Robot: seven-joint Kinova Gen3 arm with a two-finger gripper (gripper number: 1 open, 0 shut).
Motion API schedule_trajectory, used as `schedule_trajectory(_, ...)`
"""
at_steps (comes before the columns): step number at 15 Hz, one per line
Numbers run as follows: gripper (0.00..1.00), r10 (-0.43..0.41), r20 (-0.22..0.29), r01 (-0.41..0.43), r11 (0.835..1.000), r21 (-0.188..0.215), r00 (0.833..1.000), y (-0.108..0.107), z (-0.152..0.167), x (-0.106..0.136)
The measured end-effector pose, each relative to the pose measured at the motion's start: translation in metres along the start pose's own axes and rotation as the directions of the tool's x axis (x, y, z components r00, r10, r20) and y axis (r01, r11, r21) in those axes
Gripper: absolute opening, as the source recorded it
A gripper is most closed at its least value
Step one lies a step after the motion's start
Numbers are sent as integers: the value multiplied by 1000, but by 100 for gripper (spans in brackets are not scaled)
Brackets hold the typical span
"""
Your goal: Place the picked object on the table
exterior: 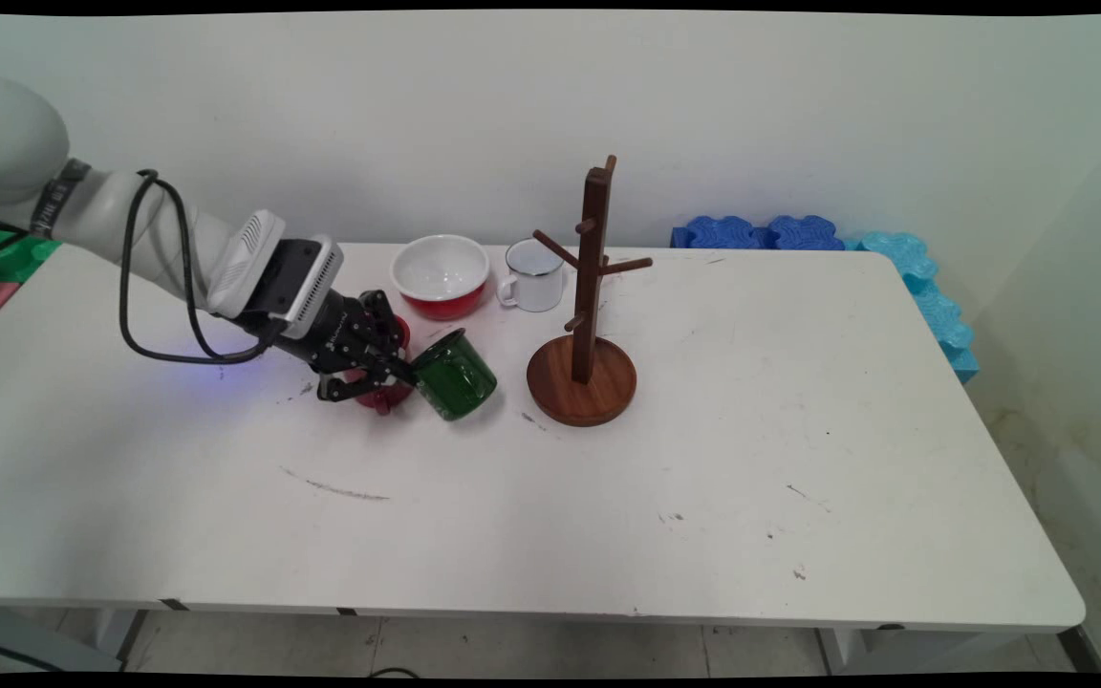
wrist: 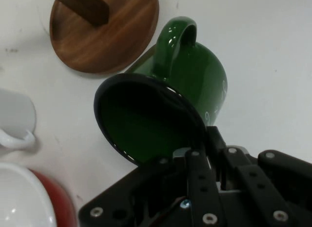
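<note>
Pinching the rim of a tilted green mug [wrist: 195,80] bearing unreadable white lettering, the fingers [wrist: 202,154] sit beside a wooden rack [exterior: 584,315].

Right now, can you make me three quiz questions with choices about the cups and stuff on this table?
1. Where does the white enamel mug stand?
A. between the red bowl with white inside and the brown wooden mug tree
B. at the table's near edge
C. on the tree's base

2. How many mugs hang on the tree?
A. two
B. none
C. one

3. How is the shiny green mug?
A. upside down
B. upright
C. tilted, rim gripped by the black gripper

Answers: 1 A, it stands between them. 2 B, the pegs are bare. 3 C, fingers pinch its rim.
</note>
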Motion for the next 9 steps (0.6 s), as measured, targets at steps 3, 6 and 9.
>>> schedule_trajectory(3,0,62,8,-62,998,7,998,-1,7,1)
schedule_trajectory(6,0,117,14,-117,993,13,993,-3,15,2)
schedule_trajectory(9,0,165,17,-165,986,18,986,-6,25,4)
